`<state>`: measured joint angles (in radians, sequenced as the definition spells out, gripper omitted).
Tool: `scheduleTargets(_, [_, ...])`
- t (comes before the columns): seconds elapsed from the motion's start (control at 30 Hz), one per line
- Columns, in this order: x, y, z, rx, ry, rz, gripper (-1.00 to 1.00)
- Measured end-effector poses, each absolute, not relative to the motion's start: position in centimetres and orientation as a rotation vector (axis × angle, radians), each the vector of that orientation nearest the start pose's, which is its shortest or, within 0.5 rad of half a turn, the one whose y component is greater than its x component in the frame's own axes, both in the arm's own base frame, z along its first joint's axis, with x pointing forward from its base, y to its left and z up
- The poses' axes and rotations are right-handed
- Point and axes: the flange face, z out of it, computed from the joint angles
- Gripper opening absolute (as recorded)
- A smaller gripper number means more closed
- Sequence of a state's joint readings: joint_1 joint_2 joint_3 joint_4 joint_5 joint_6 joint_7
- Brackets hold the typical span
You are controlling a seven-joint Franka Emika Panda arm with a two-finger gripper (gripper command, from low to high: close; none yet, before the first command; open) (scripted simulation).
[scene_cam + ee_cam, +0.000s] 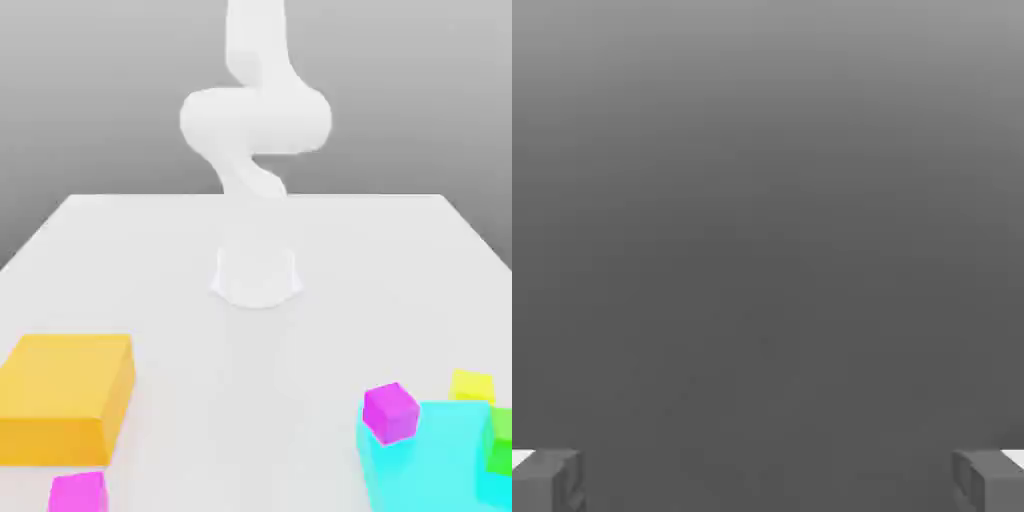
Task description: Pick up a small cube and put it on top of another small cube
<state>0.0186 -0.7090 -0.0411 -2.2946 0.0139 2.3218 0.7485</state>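
- Two small cubes are showing magenta-pink.
- Big block is showing orange.
- Another block is showing cyan.
- Two more cubes are showing yellow and green.
- Table and arm are showing white.

White table bears orange block, cyan block.

table: smooth matt white | small cube: plain matt magenta | orange block: matt

Exterior view faces the arm across the table; hand view looks past claw fingertips.
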Motion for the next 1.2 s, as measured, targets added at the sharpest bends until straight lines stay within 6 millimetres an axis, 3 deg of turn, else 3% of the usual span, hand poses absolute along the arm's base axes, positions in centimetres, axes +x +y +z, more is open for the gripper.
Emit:
scheduleTargets(0.27, [46.8, -5.9, 57.3, -2.627, 0.988, -0.685, 0.0])
scheduleTargets(0.53, [51.9, -10.3, 44.5, -2.751, 0.972, -0.444, 0.0])
scheduleTargets(0.77, [53.1, -14.7, 32.6, -2.861, 0.965, -0.24, 0.0])
scheduleTargets(1.0, [51.4, -18.9, 21.3, -2.983, 0.939, -0.03, 0.0])
scheduleTargets(1.13, [51.1, -19.5, 15.2, -3.001, 0.933, -0.003, 0.0])
scheduleTargets(1.17, [51.1, -19.5, 14.1, -3.0, 0.933, -0.001, -1.0])
scheduleTargets(1.2, [51.1, -19.5, 14.1, -3.0, 0.933, -0.001, -1.0])
